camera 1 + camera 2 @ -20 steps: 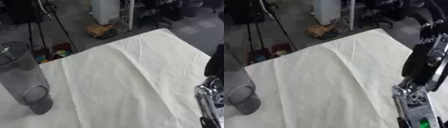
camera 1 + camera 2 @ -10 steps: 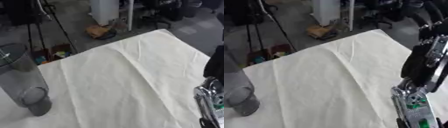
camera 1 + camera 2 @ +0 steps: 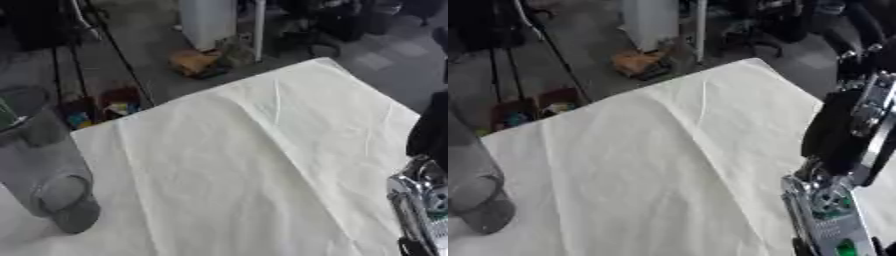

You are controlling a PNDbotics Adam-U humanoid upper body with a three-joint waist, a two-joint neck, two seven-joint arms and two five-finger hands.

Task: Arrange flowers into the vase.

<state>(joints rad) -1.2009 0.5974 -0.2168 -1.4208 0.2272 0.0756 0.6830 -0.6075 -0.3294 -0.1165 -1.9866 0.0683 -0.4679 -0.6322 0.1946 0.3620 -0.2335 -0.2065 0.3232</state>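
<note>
Vase: clear vase [image 3: 45,165] stands at the table's left edge on the pale cloth [image 3: 262,165].
Flowers: none in view.
Right arm [image 3: 842,170]: rises at right; hand's state cannot be told.
Advice: find a stem first, then lower it upright.

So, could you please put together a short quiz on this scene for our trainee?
1. True or false: flowers lie on the white cloth.
2. The clear vase stands at the table's: A) left B) right C) far corner.
3. Which robot arm shows?

Key: 1 false, no flowers show on it; 2 A; 3 the right arm, with its hand in view.
</note>
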